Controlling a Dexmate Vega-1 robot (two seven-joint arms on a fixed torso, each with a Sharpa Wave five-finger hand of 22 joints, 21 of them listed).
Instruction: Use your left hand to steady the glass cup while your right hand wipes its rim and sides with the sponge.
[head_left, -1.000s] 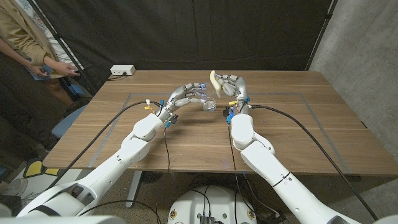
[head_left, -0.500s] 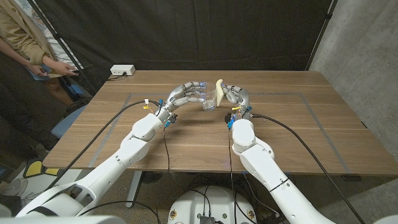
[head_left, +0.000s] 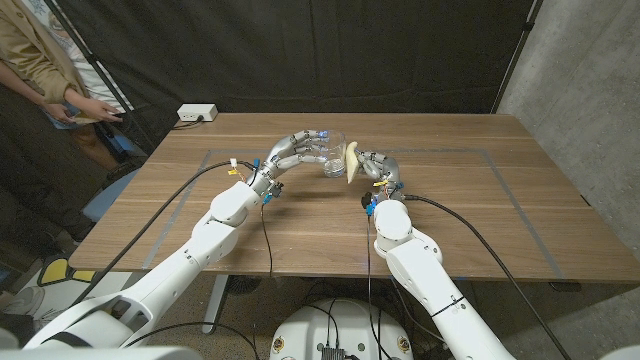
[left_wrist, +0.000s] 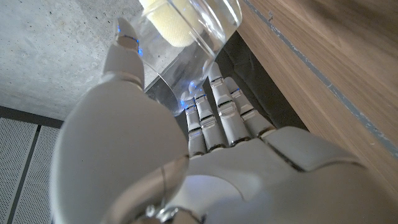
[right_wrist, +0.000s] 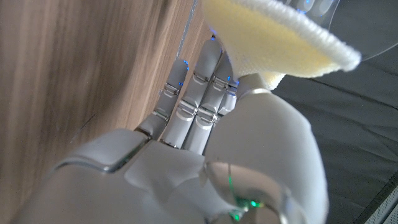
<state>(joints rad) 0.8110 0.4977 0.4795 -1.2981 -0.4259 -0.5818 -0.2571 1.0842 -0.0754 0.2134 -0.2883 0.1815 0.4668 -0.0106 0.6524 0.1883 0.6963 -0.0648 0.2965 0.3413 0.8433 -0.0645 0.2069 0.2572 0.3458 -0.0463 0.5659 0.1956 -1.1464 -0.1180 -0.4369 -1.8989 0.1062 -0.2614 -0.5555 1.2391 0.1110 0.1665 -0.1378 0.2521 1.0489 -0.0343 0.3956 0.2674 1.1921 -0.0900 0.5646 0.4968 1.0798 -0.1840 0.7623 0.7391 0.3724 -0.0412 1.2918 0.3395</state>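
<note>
Two arms: both are reaching in from the bottom corners of the head view and meeting at upper centre over the wooden table (head_left: 470, 200).
Right hand (head_left: 372, 166): it is coming down from a second ago, when it was raised above and apart from the cup; its fingers are now pinching the sponge.
Left hand (head_left: 298, 150): it is staying where it was, fingers curled around the glass cup and gripping it.
Glass cup (head_left: 334, 160): it is sitting at upper centre of the head view, between the two hands; in the left wrist view (left_wrist: 186, 25) yellow is showing through its wall.
Sponge (head_left: 352, 163): it is standing on edge just right of the cup, touching or nearly touching its side; I cannot tell which.
Meaning: the steadying is in place, and the wiping seems to be just beginning.
</note>
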